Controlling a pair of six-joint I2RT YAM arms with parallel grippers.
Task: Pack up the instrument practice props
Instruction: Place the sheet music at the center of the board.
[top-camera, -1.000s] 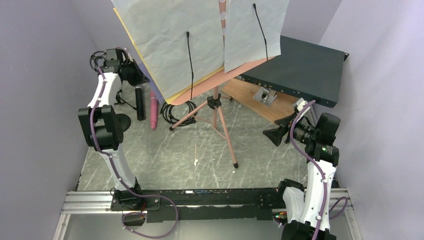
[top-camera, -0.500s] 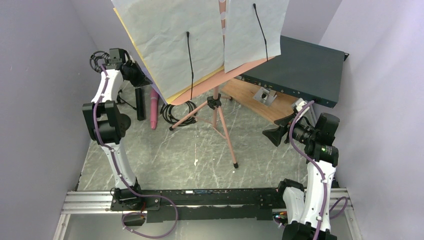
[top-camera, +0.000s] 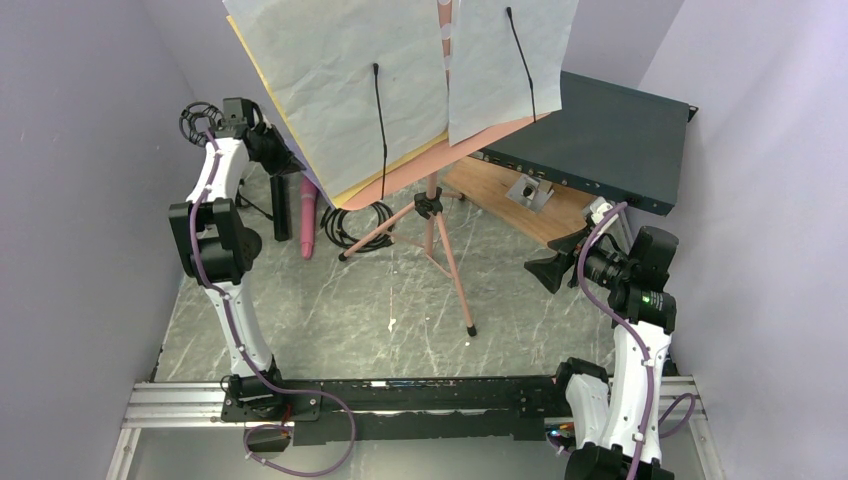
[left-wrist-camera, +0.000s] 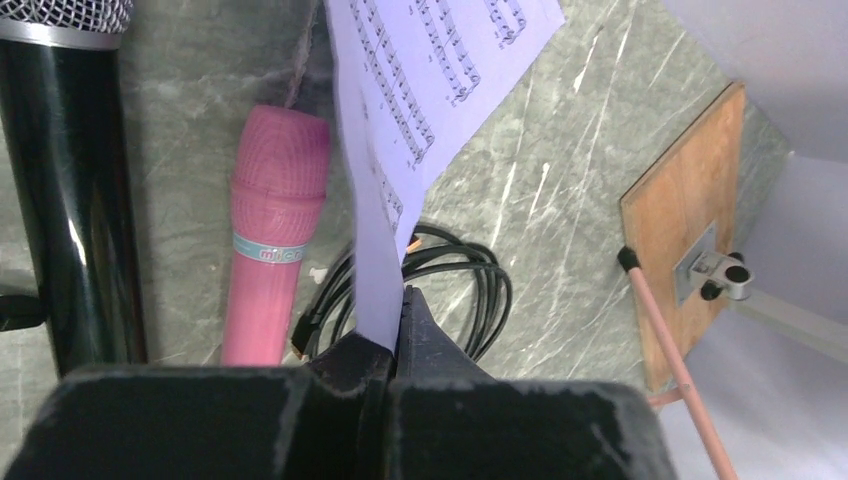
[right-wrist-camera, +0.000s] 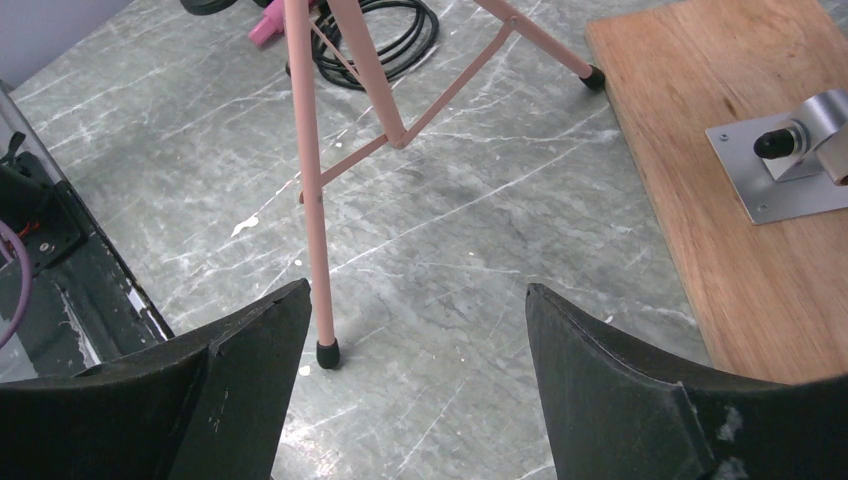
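One sheet-music page (left-wrist-camera: 430, 70) is off the pink music desk (top-camera: 480, 143), L gripper (left-wrist-camera: 392, 335) pinching its lower edge. R gripper (right-wrist-camera: 415, 340) is hovering spread, empty, nr a tripod leg (right-wrist-camera: 308, 180). Step: stripping pages; next move is needing a gentle lowering and release.

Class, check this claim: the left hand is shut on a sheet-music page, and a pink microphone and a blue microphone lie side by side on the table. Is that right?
Wrong in one detail: the left wrist view shows a black microphone, not a blue one. The left hand is shut on the sheet-music page, and the pink microphone lies beside it on the table.
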